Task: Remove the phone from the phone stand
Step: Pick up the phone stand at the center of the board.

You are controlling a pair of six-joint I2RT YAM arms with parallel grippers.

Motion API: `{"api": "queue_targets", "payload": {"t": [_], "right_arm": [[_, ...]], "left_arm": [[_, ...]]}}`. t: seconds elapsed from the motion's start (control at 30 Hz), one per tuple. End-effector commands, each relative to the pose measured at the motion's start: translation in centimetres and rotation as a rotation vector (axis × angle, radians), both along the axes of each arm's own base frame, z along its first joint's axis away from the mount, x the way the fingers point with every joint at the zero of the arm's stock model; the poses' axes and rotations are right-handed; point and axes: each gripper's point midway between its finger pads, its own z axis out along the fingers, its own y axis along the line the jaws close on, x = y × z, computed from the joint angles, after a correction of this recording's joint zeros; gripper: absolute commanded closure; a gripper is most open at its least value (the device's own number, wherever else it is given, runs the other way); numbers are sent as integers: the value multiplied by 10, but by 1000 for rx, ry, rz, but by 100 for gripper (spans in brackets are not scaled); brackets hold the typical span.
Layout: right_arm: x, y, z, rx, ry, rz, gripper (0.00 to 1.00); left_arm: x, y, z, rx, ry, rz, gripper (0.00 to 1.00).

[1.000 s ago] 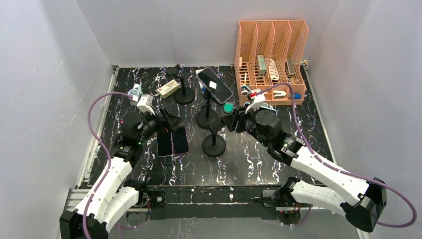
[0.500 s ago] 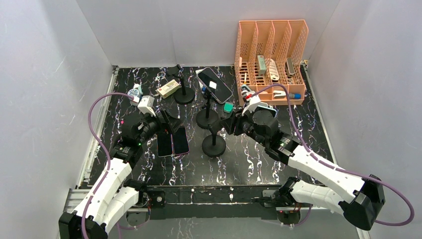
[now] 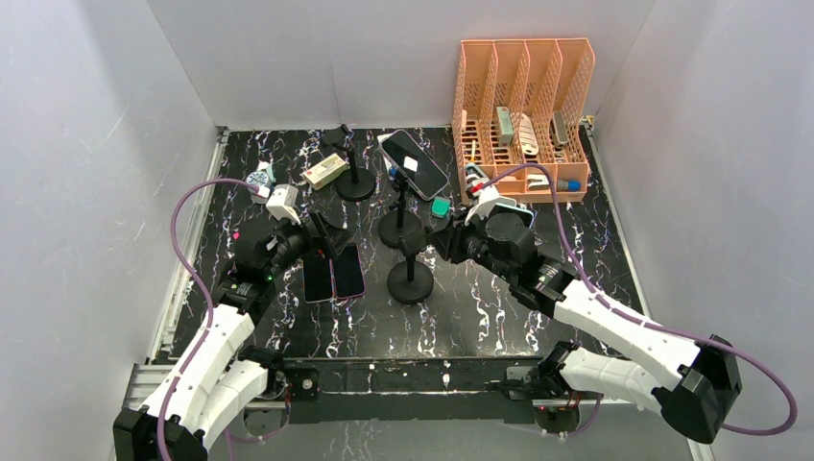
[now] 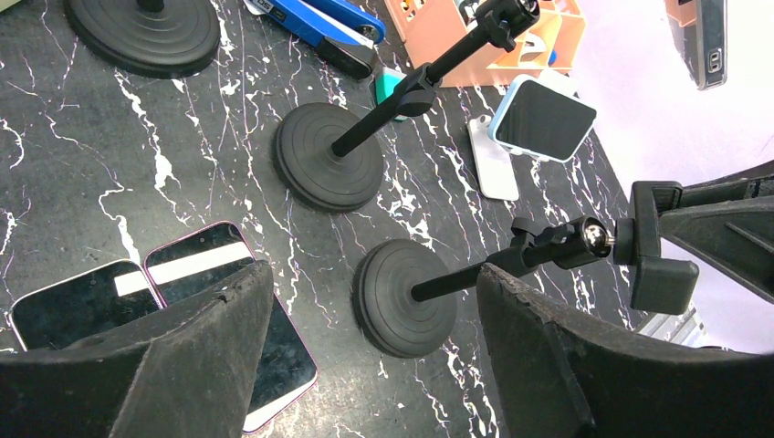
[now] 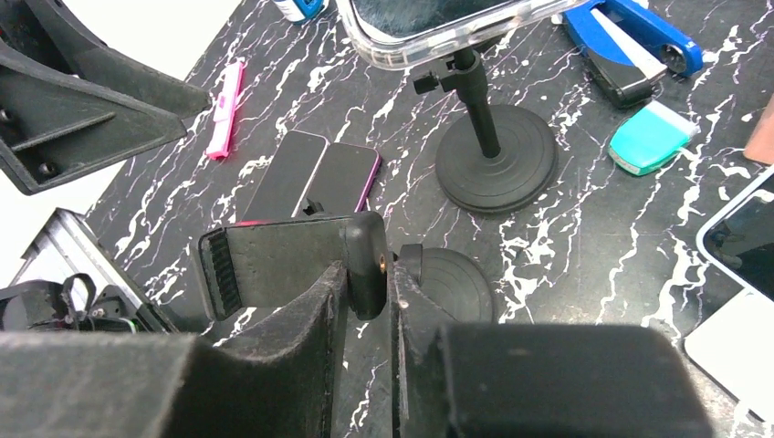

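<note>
A phone (image 3: 414,163) in a clear case (image 5: 438,23) rests tilted on the holder of the middle phone stand (image 3: 398,229). In front of it stands an empty stand (image 3: 411,281). My right gripper (image 5: 368,285) is shut on the edge of that empty stand's black clamp head (image 5: 283,260), one finger on each side. My left gripper (image 4: 372,274) hangs open above the table, with the empty stand's round base (image 4: 402,297) showing between its fingers. It holds nothing.
Two dark phones (image 3: 333,272) lie flat side by side under the left gripper. A third stand (image 3: 356,184) is at the back. An orange rack (image 3: 523,106) is at back right. A teal object (image 5: 648,137), a blue tool (image 5: 634,41) and a white-cased phone (image 4: 543,117) lie nearby.
My right gripper moved a little left onto the front stand's clamp head and its jaws closed on it. The left arm has stayed put.
</note>
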Motion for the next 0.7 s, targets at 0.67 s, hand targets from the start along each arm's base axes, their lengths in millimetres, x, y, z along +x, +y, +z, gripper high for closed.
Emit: {"api": "queue_targets", "payload": {"t": [0.67], "right_arm": [[-26, 26, 109, 168, -118, 214, 99]], "left_arm": [[8, 40, 9, 123, -14, 207, 22]]}}
